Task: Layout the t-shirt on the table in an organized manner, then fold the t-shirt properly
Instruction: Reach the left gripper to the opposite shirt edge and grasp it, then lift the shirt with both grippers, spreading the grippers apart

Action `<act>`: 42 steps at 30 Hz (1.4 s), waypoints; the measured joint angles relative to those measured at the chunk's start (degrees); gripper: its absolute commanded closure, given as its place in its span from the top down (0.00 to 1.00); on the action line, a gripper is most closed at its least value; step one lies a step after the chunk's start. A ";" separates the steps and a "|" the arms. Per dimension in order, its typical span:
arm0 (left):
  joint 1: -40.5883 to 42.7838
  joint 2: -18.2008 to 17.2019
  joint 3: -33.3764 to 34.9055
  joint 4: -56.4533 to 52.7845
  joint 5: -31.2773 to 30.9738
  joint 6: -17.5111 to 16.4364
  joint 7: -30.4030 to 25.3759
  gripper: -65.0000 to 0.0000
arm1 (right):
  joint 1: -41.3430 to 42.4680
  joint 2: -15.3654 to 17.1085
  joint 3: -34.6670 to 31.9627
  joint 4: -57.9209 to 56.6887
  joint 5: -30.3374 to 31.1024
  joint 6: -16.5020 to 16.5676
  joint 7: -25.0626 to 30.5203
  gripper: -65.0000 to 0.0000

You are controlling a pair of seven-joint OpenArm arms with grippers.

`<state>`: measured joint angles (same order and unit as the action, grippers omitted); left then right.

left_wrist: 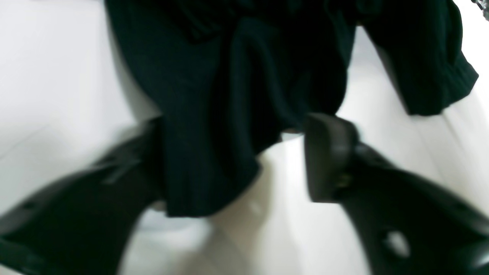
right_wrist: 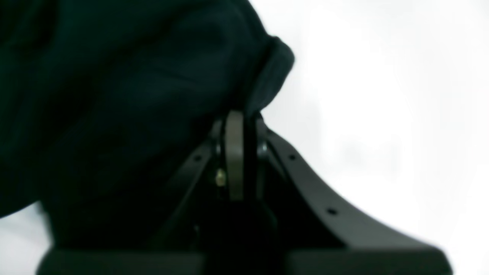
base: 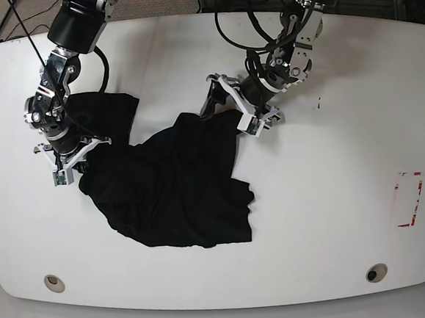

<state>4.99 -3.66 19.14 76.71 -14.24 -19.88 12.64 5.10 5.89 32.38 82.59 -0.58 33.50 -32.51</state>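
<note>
The black t-shirt [base: 170, 184] lies crumpled on the white table [base: 333, 194], left of centre. My left gripper [base: 229, 113] is at the shirt's upper right corner. In the left wrist view its fingers [left_wrist: 328, 156] stand wide apart, a hanging fold of the t-shirt [left_wrist: 229, 76] is between them, and the left gripper [left_wrist: 238, 126] is open. At the shirt's left edge, my right gripper [base: 69, 164] is low over the table. The right wrist view shows the right gripper [right_wrist: 237, 114] shut on a hem of the t-shirt [right_wrist: 114, 95].
Two round grommet holes [base: 54, 283] [base: 376, 272] sit near the table's front edge. A red-outlined rectangle mark [base: 409, 199] is at the right. A few dark specks [base: 319, 104] lie right of the left arm. Cables hang behind the table's far edge.
</note>
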 measured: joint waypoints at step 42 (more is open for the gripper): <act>17.92 -8.57 -23.04 32.52 1.25 -2.75 11.23 0.00 | -20.87 -6.45 0.22 30.58 0.33 -0.02 -0.28 0.00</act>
<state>22.92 -12.23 -3.90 109.23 -12.99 -22.63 23.88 -15.77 -0.56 32.60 113.16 -0.25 33.47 -32.80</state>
